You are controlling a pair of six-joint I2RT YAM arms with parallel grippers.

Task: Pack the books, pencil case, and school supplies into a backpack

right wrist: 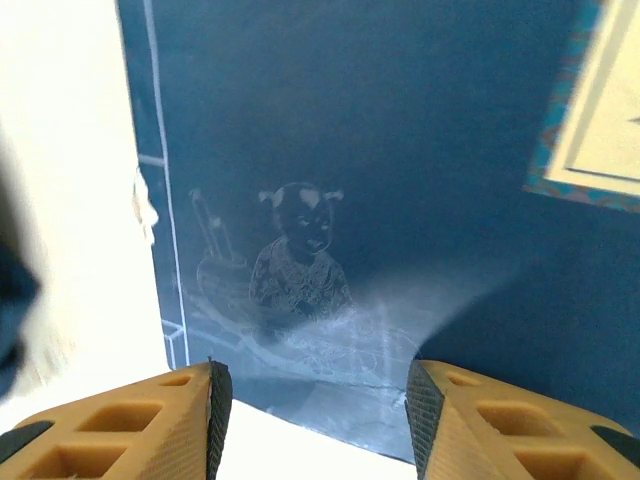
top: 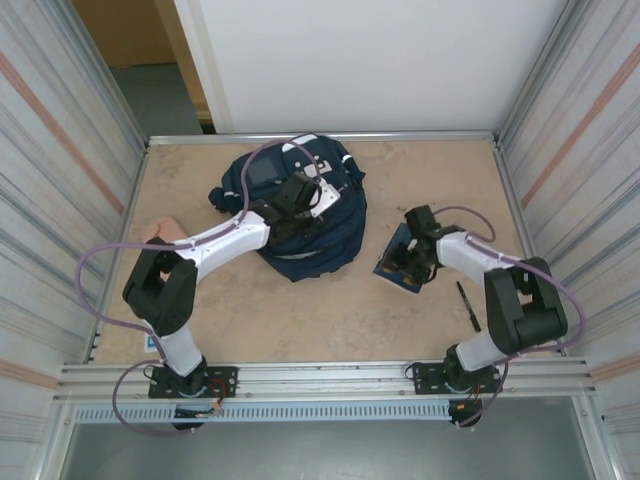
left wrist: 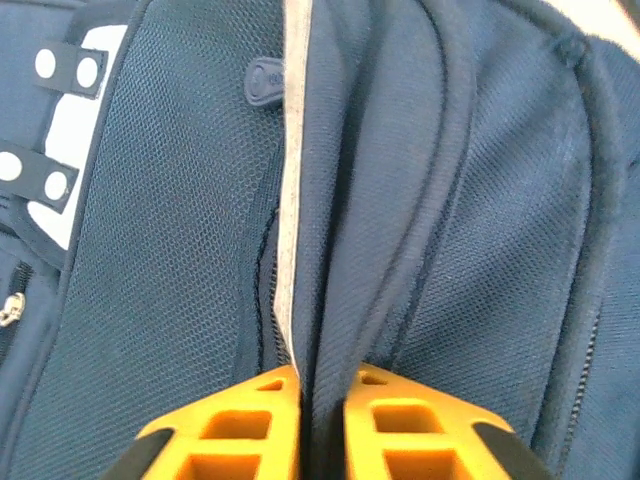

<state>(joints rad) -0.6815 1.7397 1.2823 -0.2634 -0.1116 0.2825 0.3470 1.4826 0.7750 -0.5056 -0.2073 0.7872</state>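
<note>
Left pincer (left wrist: 322,382) nips backpack (left wrist: 170,260) fold — right pincer (right wrist: 315,378) half-spread above book (right wrist: 400,140).

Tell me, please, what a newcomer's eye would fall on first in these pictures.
The big navy backpack lies at the far middle of the table, and the left gripper has its orange fingers close on either side of a fabric fold. To its right lies a navy book with a faint drawing of a child, the right gripper open above it.
</note>
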